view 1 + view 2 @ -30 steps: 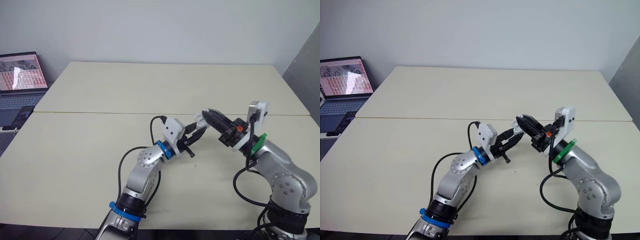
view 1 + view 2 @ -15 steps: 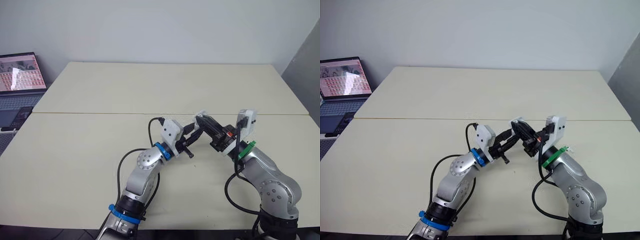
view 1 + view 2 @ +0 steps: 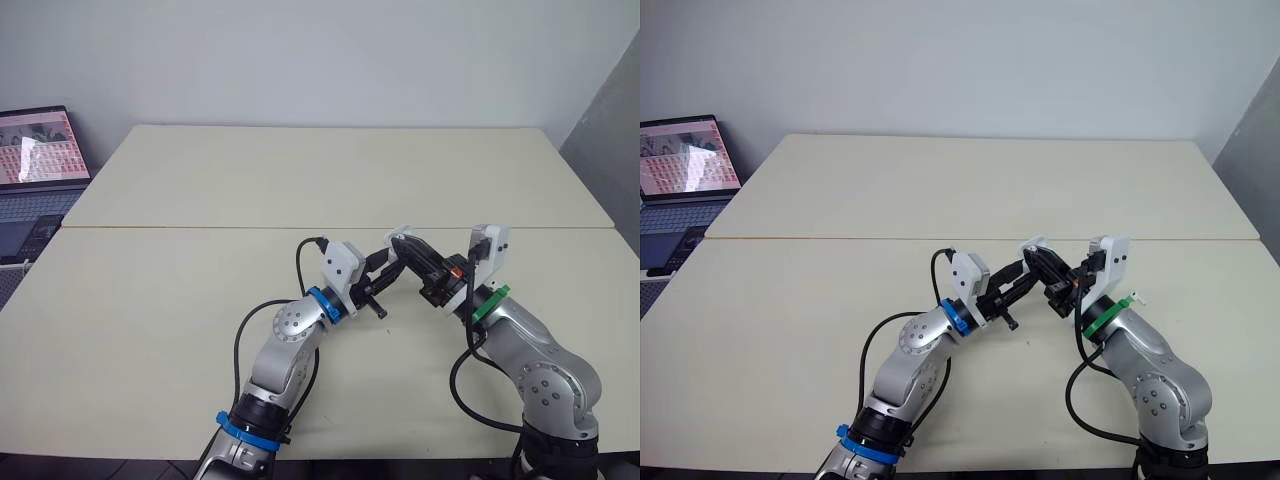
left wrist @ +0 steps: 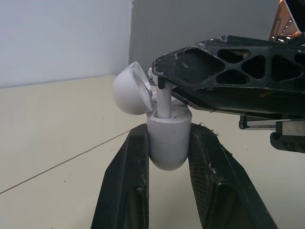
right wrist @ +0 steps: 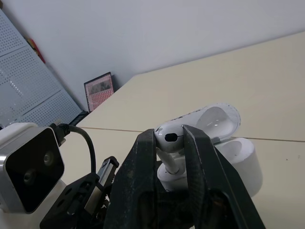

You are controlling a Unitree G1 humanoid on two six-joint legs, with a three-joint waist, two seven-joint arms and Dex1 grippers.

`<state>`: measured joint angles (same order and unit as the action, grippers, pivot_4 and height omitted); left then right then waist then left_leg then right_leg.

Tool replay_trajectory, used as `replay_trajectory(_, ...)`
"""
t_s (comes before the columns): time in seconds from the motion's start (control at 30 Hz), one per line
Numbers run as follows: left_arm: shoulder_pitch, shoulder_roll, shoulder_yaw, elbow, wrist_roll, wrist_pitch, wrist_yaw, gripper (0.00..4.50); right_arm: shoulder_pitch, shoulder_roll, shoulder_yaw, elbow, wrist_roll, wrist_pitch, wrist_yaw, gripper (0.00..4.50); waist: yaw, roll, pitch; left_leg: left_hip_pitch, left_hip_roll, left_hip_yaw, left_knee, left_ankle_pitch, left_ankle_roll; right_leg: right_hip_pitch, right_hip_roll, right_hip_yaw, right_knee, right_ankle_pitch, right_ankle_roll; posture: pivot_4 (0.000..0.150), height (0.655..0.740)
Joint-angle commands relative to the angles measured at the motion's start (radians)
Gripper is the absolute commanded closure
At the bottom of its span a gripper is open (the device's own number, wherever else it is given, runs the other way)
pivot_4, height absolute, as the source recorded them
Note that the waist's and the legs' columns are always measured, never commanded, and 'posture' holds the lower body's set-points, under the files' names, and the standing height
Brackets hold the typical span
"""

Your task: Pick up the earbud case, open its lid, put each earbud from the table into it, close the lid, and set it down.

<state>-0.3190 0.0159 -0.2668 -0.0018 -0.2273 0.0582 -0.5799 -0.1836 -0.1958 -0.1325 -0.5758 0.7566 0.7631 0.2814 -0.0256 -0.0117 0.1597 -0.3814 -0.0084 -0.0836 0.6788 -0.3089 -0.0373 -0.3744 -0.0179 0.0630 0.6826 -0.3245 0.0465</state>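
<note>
Left eye view: laptop [image 3: 35, 160] sits off the table [image 3: 300, 170] edge, well left of the earbud case, not part of the job.

Left gripper [image 3: 385, 268] comes in from the case's left and holds it off the tabletop, above the front half of the table. Left wrist view: its two black fingers [image 4: 128, 181] are clamped on either side of the earbud case [image 4: 167, 138], rounded bottom between them, opening facing up. Lid [image 4: 128, 90] is flipped back on its hinge, wide open, tilted away from the body.

Earbud [image 5: 169, 140] is directly above the case opening. Its stem points down and looks to enter the case's socket. The head is not seated, it stands clear above the rim.

Right gripper [image 5: 174, 136] reaches in from the case's right, jaws pinched on the earbud's head, fingertips just above the case and beside the open lid.

Progress, judged:
- Done: case picked up, lid opened, one earbud fetched and brought to the case.
- In hand: inserting this earbud, part way in.
- Cannot tell: whether the other earbud is already inside, the socket beside this one is hidden.
- Left: seat and release this bud, load the other if needed, close lid, set case down.
</note>
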Motion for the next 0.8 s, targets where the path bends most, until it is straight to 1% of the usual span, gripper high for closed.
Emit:
replay_trajectory(0.03,-0.003,-0.01,0.002,-0.054,-0.018,-0.013,-0.006,3.72,-0.006,-0.007,0.007,-0.004,0.006,-0.016,-0.004,4.1,0.0,0.0,0.0,0.0,0.0,0.0,0.0,0.0,0.0,0.0,0.0,0.0,0.0,0.0,0.0,0.15,0.74)
replay_trajectory(0.07,-0.004,-0.01,0.002,-0.054,-0.018,-0.012,-0.007,3.72,-0.008,-0.009,0.007,-0.002,0.011,-0.013,-0.004,4.1,0.0,0.0,0.0,0.0,0.0,0.0,0.0,0.0,0.0,0.0,0.0,0.0,0.0,0.0,0.0,0.15,0.74)
replay_trajectory(0.13,-0.003,-0.009,0.002,-0.055,-0.019,-0.012,-0.007,3.72,-0.011,-0.013,0.005,0.0,0.019,-0.007,-0.004,3.36,0.0,0.0,0.0,0.0,0.0,0.0,0.0,0.0,0.0,0.0,0.0,0.0,0.0,0.0,0.0,0.15,0.74)
replay_trajectory(0.17,-0.003,-0.01,0.002,-0.054,-0.019,-0.011,-0.007,3.72,-0.012,-0.018,0.005,-0.001,0.025,-0.004,-0.001,3.11,0.0,0.0,0.0,0.0,0.0,0.0,0.0,0.0,0.0,0.0,0.0,0.0,0.0,0.0,0.0,0.15,0.74)
replay_trajectory(0.33,-0.001,-0.009,0.006,-0.055,-0.02,-0.007,-0.006,3.72,-0.018,-0.025,-0.003,-0.006,0.034,-0.013,-0.008,1.32,0.0,0.0,0.0,0.0,0.0,0.0,0.0,0.0,0.0,0.0,0.0,0.0,0.0,0.0,0.0,0.15,0.74)
replay_trajectory(0.43,0.001,-0.007,0.007,-0.056,-0.021,-0.004,-0.007,3.72,-0.033,-0.044,-0.043,-0.012,0.063,-0.014,-0.008,0.23,0.0,0.0,0.0,0.0,0.0,0.0,0.0,0.0,0.0,0.0,0.0,0.0,0.0,0.0,0.0,0.15,0.74)
replay_trajectory(0.47,0.002,-0.003,0.009,-0.056,-0.02,-0.003,-0.008,3.72,-0.039,-0.059,-0.06,-0.013,0.075,-0.011,-0.005,0.04,0.0,0.0,0.0,0.0,0.0,0.0,0.0,0.0,0.0,0.0,0.0,0.0,0.0,0.0,0.0,0.15,0.74)
replay_trajectory(0.53,0.008,0.009,0.017,-0.059,-0.023,0.001,-0.009,3.72,-0.051,-0.108,-0.097,-0.008,0.106,0.001,0.014,0.04,0.0,0.0,0.0,0.0,0.0,0.0,0.0,0.0,0.0,0.0,0.0,0.0,0.0,0.0,0.0,0.15,0.74)
replay_trajectory(0.63,0.033,0.043,0.034,-0.079,-0.038,0.019,-0.019,3.72,-0.054,-0.252,-0.148,0.026,0.112,0.022,0.093,0.04,0.0,0.0,0.0,0.0,0.0,0.0,0.0,0.0,0.0,0.0,0.0,0.0,-0.001,0.0,0.0,0.15,0.74)
replay_trajectory(0.67,0.039,0.052,0.035,-0.086,-0.042,0.024,-0.023,3.72,-0.052,-0.282,-0.153,0.037,0.109,0.019,0.108,0.04,-0.001,0.0,0.0,0.0,0.0,0.0,0.0,0.0,0.0,0.0,0.0,0.0,-0.001,0.0,0.0,0.15,0.74)
replay_trajectory(0.8,0.085,0.117,0.064,-0.142,-0.1,0.101,-0.061,3.72,-0.026,-0.525,-0.152,0.179,-0.019,0.008,0.245,0.04,0.0,0.0,0.0,0.0,0.0,0.001,0.0,0.0,0.0,0.001,0.0,0.0,-0.001,0.0,0.0,0.15,0.74)
